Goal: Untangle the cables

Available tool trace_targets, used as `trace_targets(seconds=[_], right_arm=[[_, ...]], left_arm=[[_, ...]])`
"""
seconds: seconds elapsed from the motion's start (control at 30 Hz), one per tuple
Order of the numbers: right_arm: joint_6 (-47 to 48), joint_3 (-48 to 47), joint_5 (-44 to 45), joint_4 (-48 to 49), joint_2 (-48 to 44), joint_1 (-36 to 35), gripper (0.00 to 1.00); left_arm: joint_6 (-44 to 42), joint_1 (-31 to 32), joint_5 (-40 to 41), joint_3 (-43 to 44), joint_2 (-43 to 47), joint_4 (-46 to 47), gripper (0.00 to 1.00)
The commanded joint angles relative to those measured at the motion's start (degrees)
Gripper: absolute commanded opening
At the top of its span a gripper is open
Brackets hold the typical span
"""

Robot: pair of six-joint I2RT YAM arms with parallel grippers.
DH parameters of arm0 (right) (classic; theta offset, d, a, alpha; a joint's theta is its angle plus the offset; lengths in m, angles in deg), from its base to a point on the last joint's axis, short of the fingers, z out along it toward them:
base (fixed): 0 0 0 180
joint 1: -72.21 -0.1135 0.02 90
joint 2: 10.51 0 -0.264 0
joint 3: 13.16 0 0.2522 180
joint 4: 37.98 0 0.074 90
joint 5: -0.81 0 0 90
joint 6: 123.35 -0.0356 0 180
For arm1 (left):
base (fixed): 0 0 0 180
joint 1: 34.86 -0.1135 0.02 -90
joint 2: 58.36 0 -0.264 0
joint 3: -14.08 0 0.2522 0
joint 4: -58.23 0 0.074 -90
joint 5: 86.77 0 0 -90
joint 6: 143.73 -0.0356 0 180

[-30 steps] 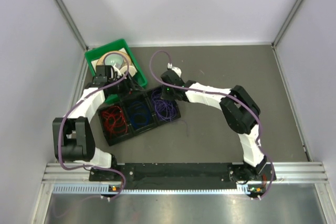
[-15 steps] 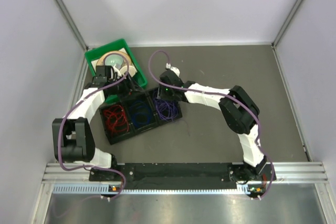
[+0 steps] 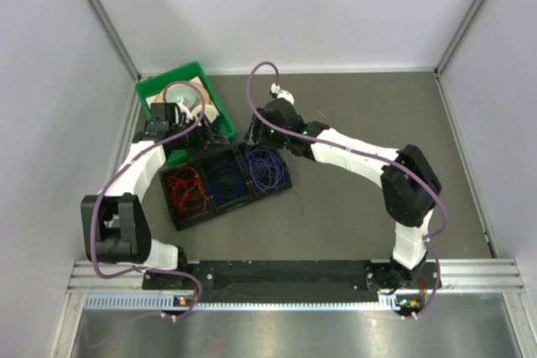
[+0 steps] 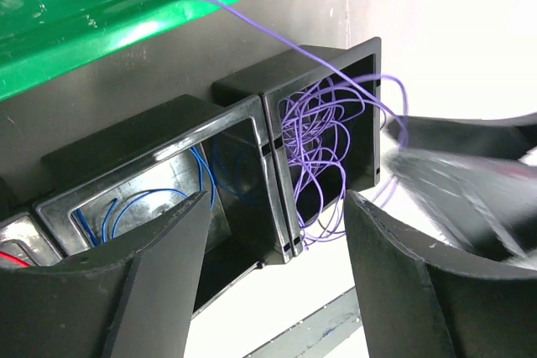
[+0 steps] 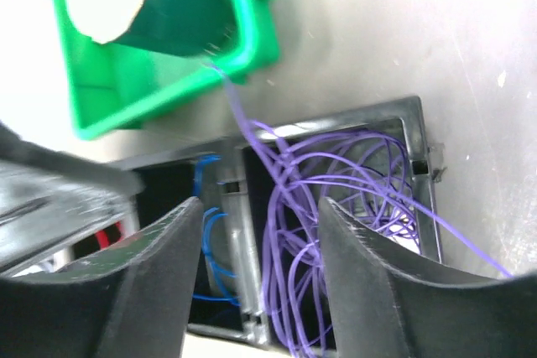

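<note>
A black three-compartment tray (image 3: 236, 207) holds the cables apart by colour: red (image 3: 183, 190), blue (image 3: 222, 180) and purple (image 3: 267, 167). My right gripper (image 3: 254, 138) hovers open just above the purple coil (image 5: 336, 182), and strands show between its fingers (image 5: 159, 278) without being pinched. One purple strand (image 5: 231, 98) runs from the coil up to the corner of the green bin (image 5: 168, 90). My left gripper (image 4: 273, 266) stands open and empty over the tray's far side, facing the purple cables (image 4: 323, 136) and blue cables (image 4: 168, 207).
The green bin (image 3: 159, 90) with a cup and dishes sits at the back left, near the tray. Grey walls close in both sides and the back. The right arm's mauve hose (image 3: 256, 81) arches above the tray.
My right gripper has opened and risen over the purple compartment, leaving the purple cables in the tray. The left arm has barely moved.
</note>
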Motion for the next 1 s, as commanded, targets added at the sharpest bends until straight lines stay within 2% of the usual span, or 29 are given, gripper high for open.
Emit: trace_targets(seconds=[0.0,0.23,0.4,0.53,0.6,0.67,0.87,0.97], right_arm=[[2.8,-0.6,2.8,-0.3,-4.6,-0.4,0.64],[4.8,0.0,3.4,-3.4,-5.4,-0.2,0.88],[4.8,1.0,3.0,-4.7,-6.0,-0.2,0.89],[3.4,6.9,2.0,-1.5,-10.1,0.9,0.89],[2.7,8.8,-1.6,0.3,-10.8,2.3,0.91],[2.2,9.9,-7.7,3.3,-10.3,3.1,0.91],[1.2,7.1,-16.1,6.3,-7.1,3.5,0.90],[1.3,8.1,-14.1,6.2,-8.4,3.6,0.90]], left_arm=[[-0.9,-0.2,0.2,2.3,1.4,0.4,0.70],[-1.4,-0.3,0.1,2.0,1.6,0.5,0.70],[-1.3,-0.3,-0.4,2.0,1.2,0.7,0.70],[-0.9,-0.1,-1.1,2.8,0.2,1.6,0.71],[-0.4,-0.1,-0.1,3.7,-1.3,1.5,0.71],[0.0,2.4,0.7,5.2,-2.9,2.2,0.71],[2.0,6.2,3.4,7.9,-6.6,4.5,0.71],[1.9,8.9,7.2,11.7,-10.7,2.1,0.70]])
